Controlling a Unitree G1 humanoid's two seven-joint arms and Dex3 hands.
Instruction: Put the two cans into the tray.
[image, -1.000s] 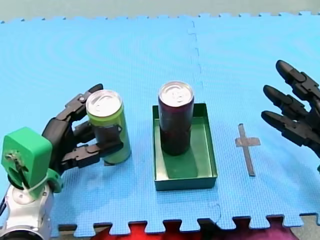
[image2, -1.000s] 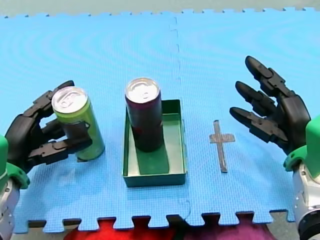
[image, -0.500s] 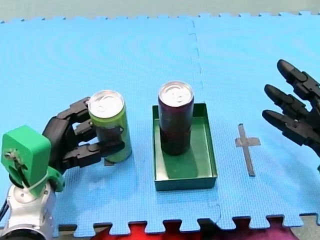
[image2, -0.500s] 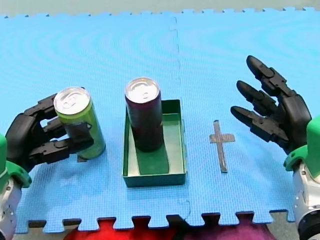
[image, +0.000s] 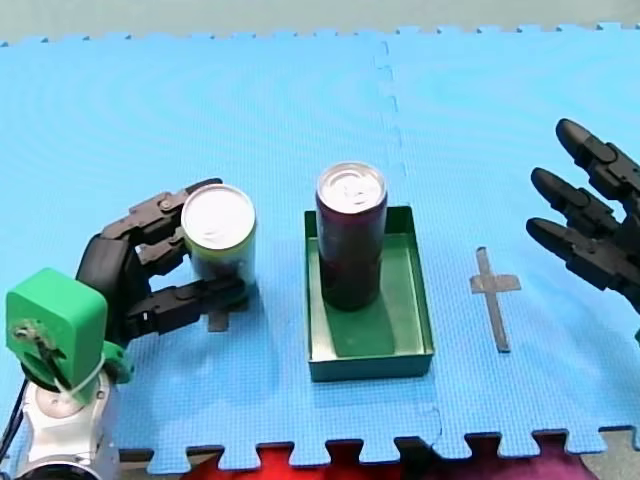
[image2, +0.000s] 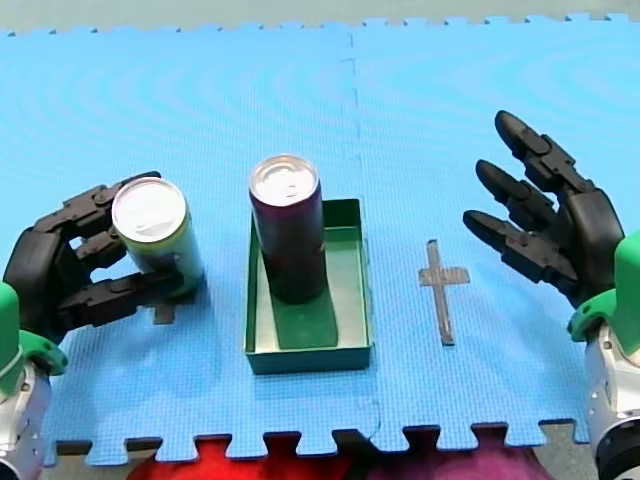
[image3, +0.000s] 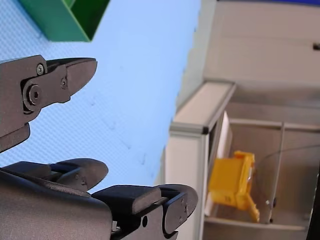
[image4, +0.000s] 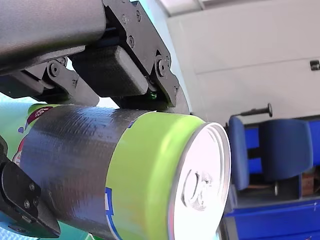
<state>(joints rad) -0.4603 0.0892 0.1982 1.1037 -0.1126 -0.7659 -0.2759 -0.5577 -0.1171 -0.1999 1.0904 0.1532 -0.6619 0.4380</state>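
Two cans show in the head views, on a blue foam mat (image: 250, 120). The dark can (image: 351, 250) stands upright inside the green tray (image: 370, 368), toward its far end, leaving the near part of the tray floor bare. Left of the tray, apart from it, the left hand (image: 150, 285) is wrapped round the green can (image: 220, 245), fingers behind it and thumb across its front. This can is outside the tray and tilted, lid leaning toward the robot; whether its base touches the mat cannot be told. A grey tape mark (image: 218, 321) lies just below it. Right of the tray lies a grey tape cross (image: 493, 295), and further right the right hand (image: 590, 235) holds nothing.

In the first wrist view, dark fingers (image3: 70, 70) hold nothing above the mat, with a corner of the tray (image3: 65, 17) beyond them, and a yellow object (image3: 235, 185) on a shelf past the mat's edge.

In the second wrist view, the left hand's fingers (image4: 125, 70) press on the green can (image4: 150, 175), which has a dark band round its middle. A blue chair (image4: 280, 150) stands behind.
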